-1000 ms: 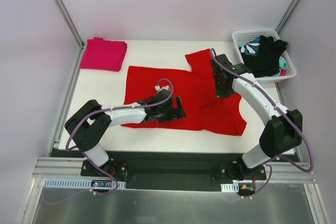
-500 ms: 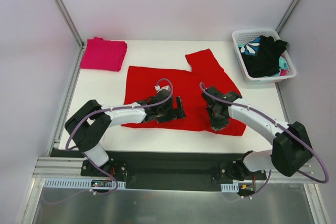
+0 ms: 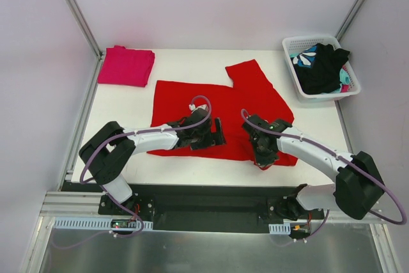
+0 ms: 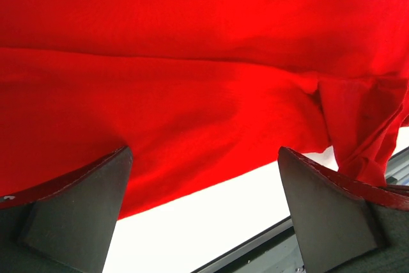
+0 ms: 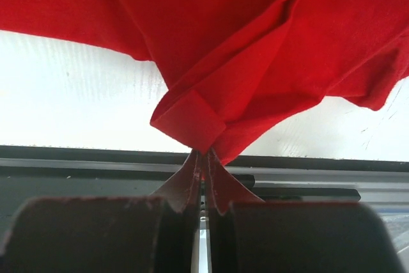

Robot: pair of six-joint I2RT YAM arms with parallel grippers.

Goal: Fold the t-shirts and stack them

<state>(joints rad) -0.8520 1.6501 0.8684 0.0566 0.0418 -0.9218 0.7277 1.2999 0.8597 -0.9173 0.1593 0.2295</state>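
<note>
The top view looks steeply down from high on the 6 o'clock side, covering the whole table (image 3: pixel 192 62). The left wrist view, very close, faces 3 o'clock across the red t-shirt (image 4: pixel 192 94). The right wrist view faces 12 o'clock. All three share that shirt.

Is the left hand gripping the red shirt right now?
No, in the left wrist view the left hand is wide open, not pinching the red shirt.

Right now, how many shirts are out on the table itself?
2: the red shirt spread across the middle, and the folded pink shirt at the far left corner. The basket at far right holds more clothes, number unclear.
</note>
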